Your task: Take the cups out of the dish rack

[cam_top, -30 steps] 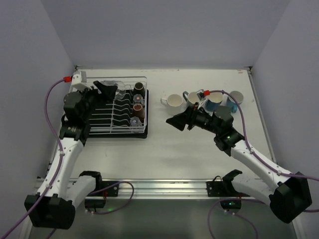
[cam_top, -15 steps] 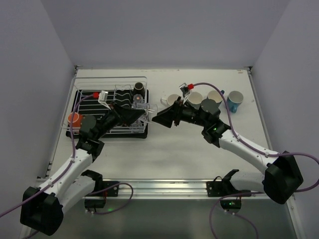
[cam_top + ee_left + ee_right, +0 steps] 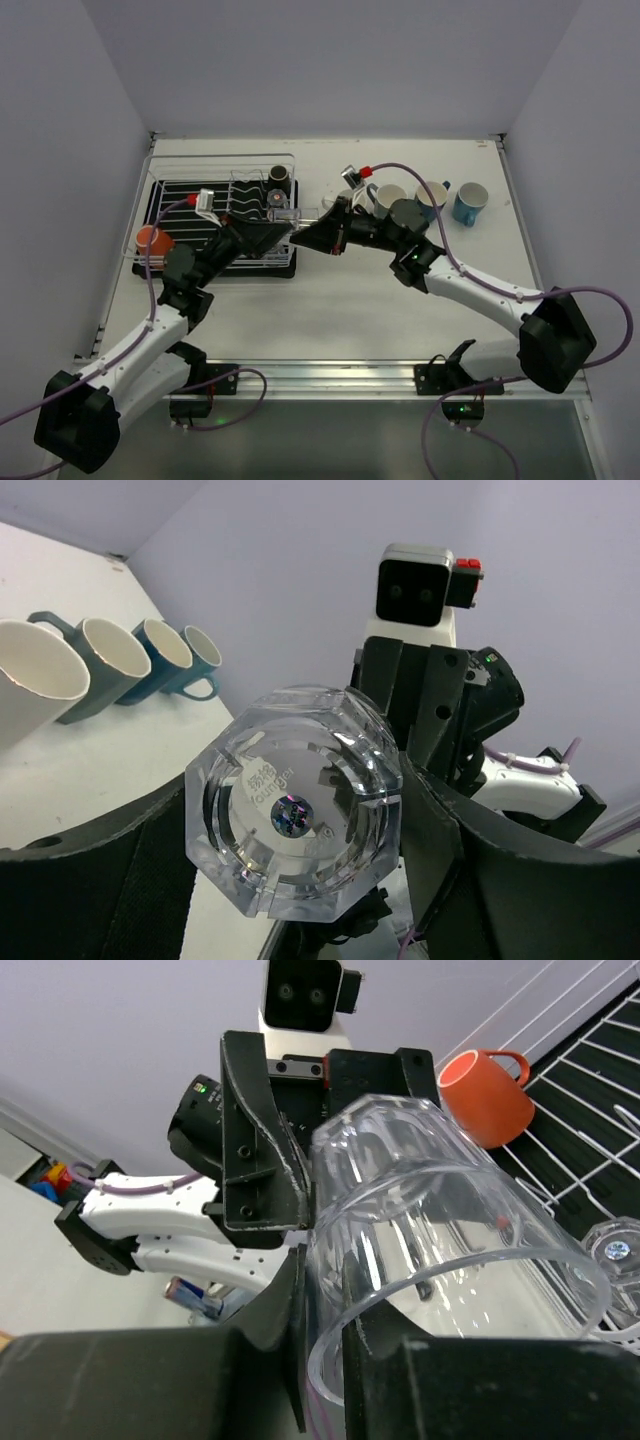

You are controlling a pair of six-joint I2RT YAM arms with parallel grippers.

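A clear glass tumbler (image 3: 296, 214) hangs in the air just right of the dish rack (image 3: 190, 215), between both grippers. My left gripper (image 3: 283, 226) is opening around its body, the thick base (image 3: 295, 810) facing the left wrist camera. My right gripper (image 3: 306, 231) is shut on the tumbler's rim (image 3: 450, 1250), one finger inside the wall and one outside (image 3: 300, 1300). An orange mug (image 3: 150, 240) and a dark brown cup (image 3: 280, 178) stay in the rack. Another glass tumbler (image 3: 612, 1255) lies on the wires.
Several mugs stand in a row on the table right of the rack: cream ones (image 3: 388, 197), a dark blue one (image 3: 165, 658) and a light blue one (image 3: 468, 203). The two arms meet nose to nose above the rack's right edge.
My left arm has carried the glass tumbler from the rack's far side to its right edge. My right arm has moved left to meet it, and its fingers have shut on the rim.
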